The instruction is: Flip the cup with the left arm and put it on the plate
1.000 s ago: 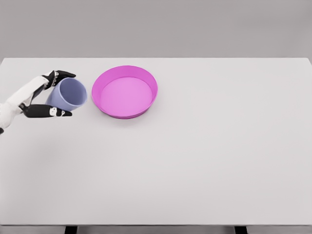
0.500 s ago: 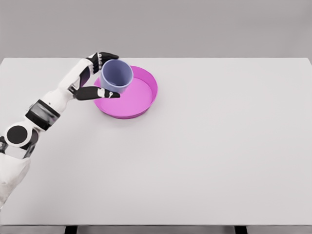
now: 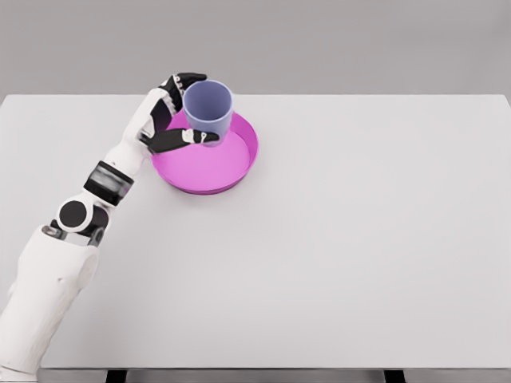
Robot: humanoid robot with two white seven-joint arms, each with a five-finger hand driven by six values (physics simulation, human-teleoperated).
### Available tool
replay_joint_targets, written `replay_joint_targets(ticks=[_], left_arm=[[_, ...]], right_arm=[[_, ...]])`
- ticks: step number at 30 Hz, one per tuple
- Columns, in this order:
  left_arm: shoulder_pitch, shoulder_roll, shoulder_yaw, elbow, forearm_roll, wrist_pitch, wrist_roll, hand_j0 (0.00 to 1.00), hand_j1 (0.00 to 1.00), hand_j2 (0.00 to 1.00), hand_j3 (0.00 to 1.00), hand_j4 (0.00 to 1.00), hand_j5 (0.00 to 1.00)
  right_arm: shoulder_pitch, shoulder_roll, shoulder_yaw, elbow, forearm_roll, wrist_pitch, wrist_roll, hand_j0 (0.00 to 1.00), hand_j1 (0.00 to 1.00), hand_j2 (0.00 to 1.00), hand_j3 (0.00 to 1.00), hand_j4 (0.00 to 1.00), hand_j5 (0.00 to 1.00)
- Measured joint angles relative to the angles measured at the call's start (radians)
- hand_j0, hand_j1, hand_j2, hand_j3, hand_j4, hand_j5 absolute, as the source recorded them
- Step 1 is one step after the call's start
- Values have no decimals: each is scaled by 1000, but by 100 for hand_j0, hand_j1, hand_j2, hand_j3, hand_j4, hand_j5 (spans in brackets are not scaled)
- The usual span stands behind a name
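The white table [image 3: 335, 263] fills most of the head view, its near edge running along the bottom of the picture and its far edge meeting a plain grey wall. From the lower left the left arm [image 3: 56, 271] rises across the tabletop, a bulky white upper segment first, then a round black and white joint, then a slimmer forearm with a dark band, reaching up and to the right. Beyond it sits the magenta plate [image 3: 231, 171], a shallow round dish with a raised rim, resting flat on the table left of centre. At the end of the arm the left hand [image 3: 172, 120] grips the lavender cup [image 3: 209, 108]: 1 dark digit lies across the cup's lower front wall, and the other dark fingers curl round its far left side, so the cup is pinched between them. The cup is upright, mouth up, over the far part of the plate; whether its base touches the plate cannot be told
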Motion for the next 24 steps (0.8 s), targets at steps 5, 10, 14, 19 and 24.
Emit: replay_joint_targets(ticks=[5,10,14,19,24], left_arm=[[-8,-10,0,84,15,-61,31,59,59,59,59,59,59],[-8,-26,-3,129,12,-69,51,59,59,59,59,59,59],[-8,-39,-4,147,9,-70,55,59,59,59,59,59,59],[-8,-44,-5,160,-3,-71,58,58,58,58,58,58,58],[-9,-53,-11,201,-17,-69,58,58,58,58,58,58,58]], right_arm=[[0,0,0,0,0,0,0,100,100,100,100,100,100],[2,0,0,0,0,0,0,100,100,100,100,100,100],[2,0,0,0,0,0,0,100,100,100,100,100,100],[2,0,0,0,0,0,0,100,100,100,100,100,100],[0,0,0,0,0,0,0,100,100,100,100,100,100]])
